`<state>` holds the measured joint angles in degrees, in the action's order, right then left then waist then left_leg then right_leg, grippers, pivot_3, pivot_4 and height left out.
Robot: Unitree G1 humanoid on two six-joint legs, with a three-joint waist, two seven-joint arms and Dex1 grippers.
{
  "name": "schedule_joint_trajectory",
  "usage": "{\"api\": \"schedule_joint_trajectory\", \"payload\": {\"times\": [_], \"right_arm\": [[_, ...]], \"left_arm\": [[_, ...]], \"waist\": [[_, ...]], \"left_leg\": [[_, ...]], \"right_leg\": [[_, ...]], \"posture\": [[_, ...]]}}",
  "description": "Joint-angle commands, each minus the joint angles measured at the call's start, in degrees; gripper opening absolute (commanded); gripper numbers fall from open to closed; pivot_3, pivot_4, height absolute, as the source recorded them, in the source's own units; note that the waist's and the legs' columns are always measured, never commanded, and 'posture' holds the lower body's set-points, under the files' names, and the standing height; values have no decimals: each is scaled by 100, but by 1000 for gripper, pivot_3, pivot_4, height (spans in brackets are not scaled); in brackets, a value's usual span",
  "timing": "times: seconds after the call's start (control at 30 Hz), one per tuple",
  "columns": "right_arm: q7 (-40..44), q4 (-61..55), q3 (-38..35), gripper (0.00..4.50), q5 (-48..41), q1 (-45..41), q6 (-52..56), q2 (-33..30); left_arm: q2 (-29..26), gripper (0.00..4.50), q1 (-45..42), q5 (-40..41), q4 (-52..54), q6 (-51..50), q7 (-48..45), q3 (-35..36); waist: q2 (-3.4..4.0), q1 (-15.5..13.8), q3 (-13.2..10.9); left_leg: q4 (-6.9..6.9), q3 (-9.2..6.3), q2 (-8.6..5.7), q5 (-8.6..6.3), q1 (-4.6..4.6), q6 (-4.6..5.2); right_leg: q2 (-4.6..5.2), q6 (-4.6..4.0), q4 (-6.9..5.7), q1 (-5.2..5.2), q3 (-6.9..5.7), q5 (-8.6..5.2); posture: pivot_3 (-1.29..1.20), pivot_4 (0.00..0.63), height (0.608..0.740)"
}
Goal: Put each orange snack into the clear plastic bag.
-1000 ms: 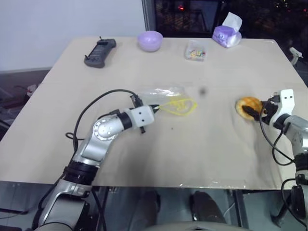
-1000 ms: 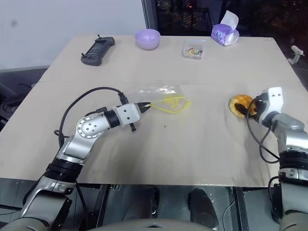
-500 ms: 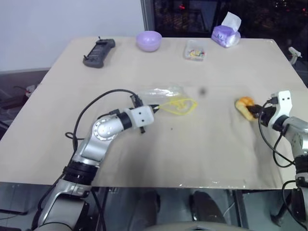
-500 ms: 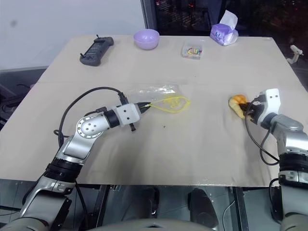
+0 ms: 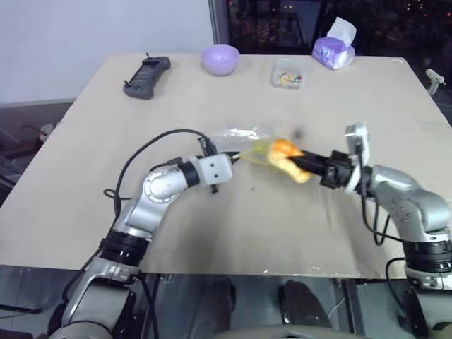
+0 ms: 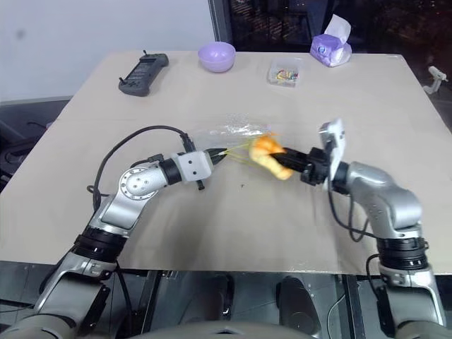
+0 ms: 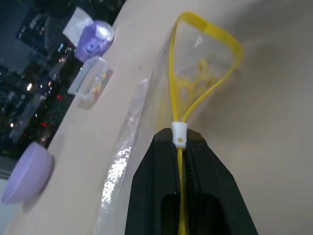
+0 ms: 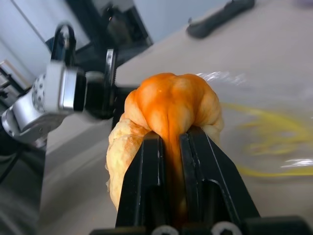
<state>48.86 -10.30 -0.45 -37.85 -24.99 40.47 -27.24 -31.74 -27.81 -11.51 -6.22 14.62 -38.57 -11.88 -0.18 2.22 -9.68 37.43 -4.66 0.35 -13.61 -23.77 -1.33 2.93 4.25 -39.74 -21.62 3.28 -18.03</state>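
Note:
The orange snack [image 5: 285, 155] is squeezed between the black fingers of my right gripper [image 5: 299, 164], which is shut on it and holds it just above the table. It hangs right at the yellow-rimmed mouth of the clear plastic bag [image 5: 242, 136], which lies crinkled on the table. My left gripper [image 5: 230, 159] is shut on the bag's yellow strip [image 7: 182, 117] and keeps the mouth open in a loop. In the right wrist view the snack [image 8: 168, 103] bulges over the fingertips. I cannot tell whether it touches the bag.
Along the far edge of the tan table [image 5: 212, 226] stand a black remote [image 5: 146, 76], a purple bowl [image 5: 220, 58], a small clear box of colourful bits [image 5: 287, 74] and a purple tissue pack [image 5: 333, 49]. A black cable loops over my left arm.
My right gripper closed on the snack at the table's right side and swung it left to the bag's mouth. The left gripper kept its hold on the yellow strip.

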Motion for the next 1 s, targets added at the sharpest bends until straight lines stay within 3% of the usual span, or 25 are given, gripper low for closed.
{"api": "schedule_joint_trajectory", "payload": {"times": [0.03, 0.4, 0.6, 0.9, 1.0], "right_arm": [[-93, -39, 244, 7, 188, -243, -73, 136], [-756, 1522, 190, 7, 853, -992, -145, 500], [-226, 1409, 242, 7, 882, -852, -252, 271], [-979, 1919, 229, 7, 1122, -1340, 45, 852], [-1669, 2268, -90, 7, 1062, -1643, 270, 1295]], "left_arm": [[73, 0, -163, 42, 53, 205, -7, -44], [105, 0, -226, 158, 131, 446, -238, -106], [88, 0, -261, 86, 29, 523, -218, -98], [197, 0, -278, 220, -4, 770, -423, -233], [204, 0, -314, 231, -68, 856, -506, -268]], "waist": [[0, 5, 0], [0, 18, 0], [1, 13, 0], [1, 40, 0], [1, 29, 0]], "left_leg": [[0, -1, 0, 0, 0, 0], [-1, -1, 0, 0, 0, 0], [-1, -1, 0, 0, -2, 0], [-1, 0, 2, 0, 1, -1], [-1, 0, 1, 0, 2, -1]], "right_leg": [[0, 0, 0, 0, 0, 0], [0, 0, 0, -3, -1, 0], [0, 0, 1, -4, -1, 0], [-3, 0, -4, -5, 2, 0], [-2, 0, -3, -5, 1, 0]], "posture": [[0, 150, 740], [0, 150, 740], [0, 150, 740], [0, 150, 740], [0, 150, 740]]}}
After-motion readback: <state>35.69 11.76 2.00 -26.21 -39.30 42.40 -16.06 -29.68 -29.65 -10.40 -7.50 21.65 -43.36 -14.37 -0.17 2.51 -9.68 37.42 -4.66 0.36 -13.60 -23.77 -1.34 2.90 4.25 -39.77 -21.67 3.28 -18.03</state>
